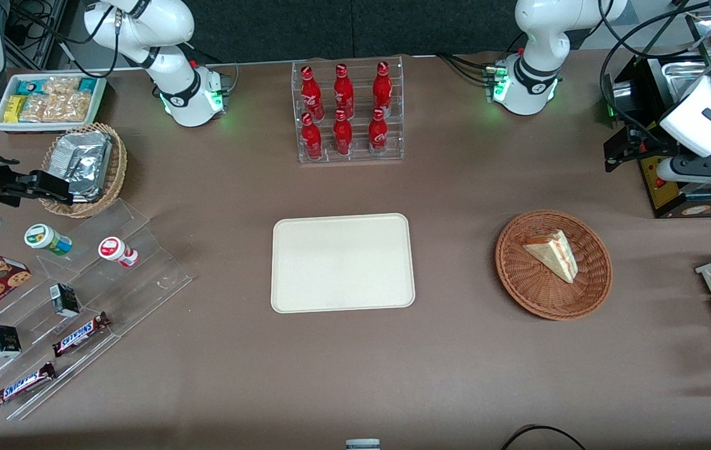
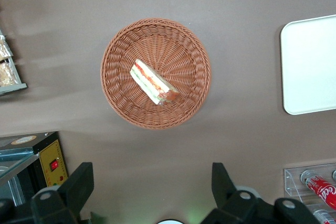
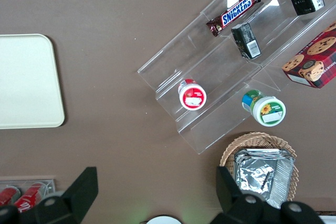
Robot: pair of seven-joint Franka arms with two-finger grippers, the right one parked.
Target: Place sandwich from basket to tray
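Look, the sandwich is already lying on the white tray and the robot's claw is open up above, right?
Not quite. The sandwich lies in the basket; the tray holds nothing, as the front view shows. The gripper is indeed open, high above the basket.

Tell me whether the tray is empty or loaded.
Empty. The tray shows only bare cream surface; the sandwich lies in the basket. The gripper, open, hangs above the table beside the basket.

Even, bright overhead light on the matte brown surface — soft, faint shadows beside the basket and tray — all views sharp, glare only on clear acrylic.
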